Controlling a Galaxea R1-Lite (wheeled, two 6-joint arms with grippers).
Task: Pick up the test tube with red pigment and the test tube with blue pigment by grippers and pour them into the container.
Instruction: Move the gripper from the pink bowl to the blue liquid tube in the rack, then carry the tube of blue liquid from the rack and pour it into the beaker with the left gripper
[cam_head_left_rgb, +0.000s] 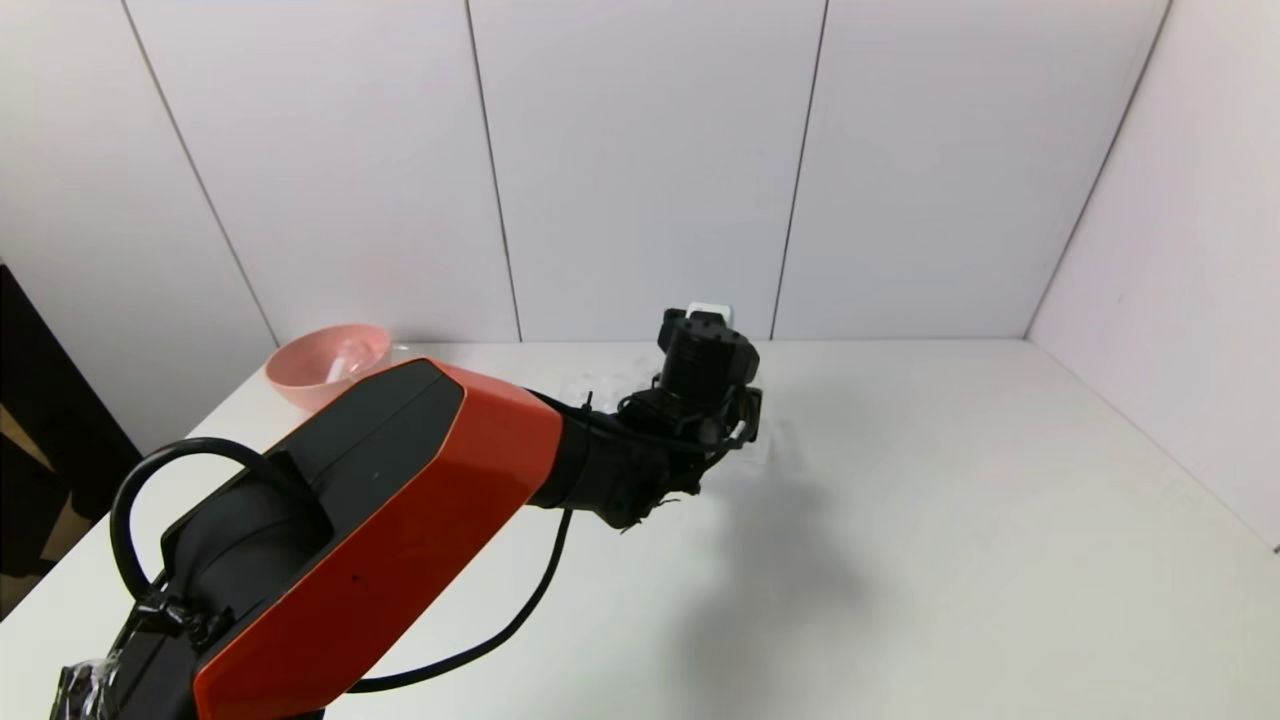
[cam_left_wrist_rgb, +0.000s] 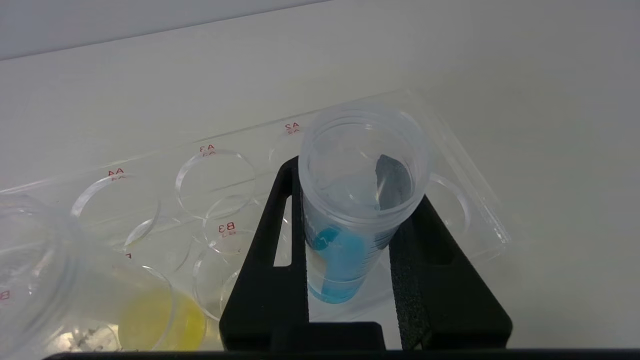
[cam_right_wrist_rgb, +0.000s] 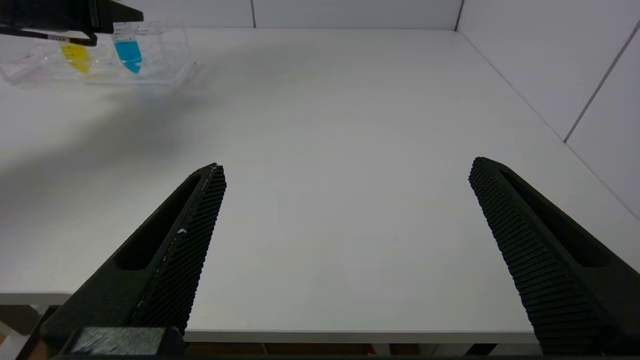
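Gripping the test tube with blue pigment (cam_left_wrist_rgb: 357, 200), the left end effector (cam_left_wrist_rgb: 350, 240) has its two black fingers (cam_left_wrist_rgb: 267, 260) closed against the tube's sides, just below the threaded open mouth; blue liquid sits at the tube's rounded bottom. Tube stands roughly upright in the clear tube rack (cam_left_wrist_rgb: 465, 165), w/ red-printed hole labels (A2, A3, A4, B3) visible on the rack's top plate. Another tube w/ yellow liquid (cam_left_wrist_rgb: 160, 320) sits in the same rack, a few holes away from the blue one & apart from it. In the head view the left arm (cam_head_left_rgb: 400, 520) w/ orange & black casing reaches toward 12 o'clock over the white surface (cam_head_left_rgb: 950, 520), its wrist covering most of the rack; a pink bowl (cam_head_left_rgb: 328, 362) sits at approx 10 o'clock near the back wall, well apart from the rack. Right end effector (cam_right_wrist_rgb: 345, 200) hangs low near the surface's front edge at approx 5 o'clock, fingers spread wide, holding nothing; from its cam the blue & yellow tubes show far off toward 11 o'clock. Red tube & glass beaker: can't find them in any view.
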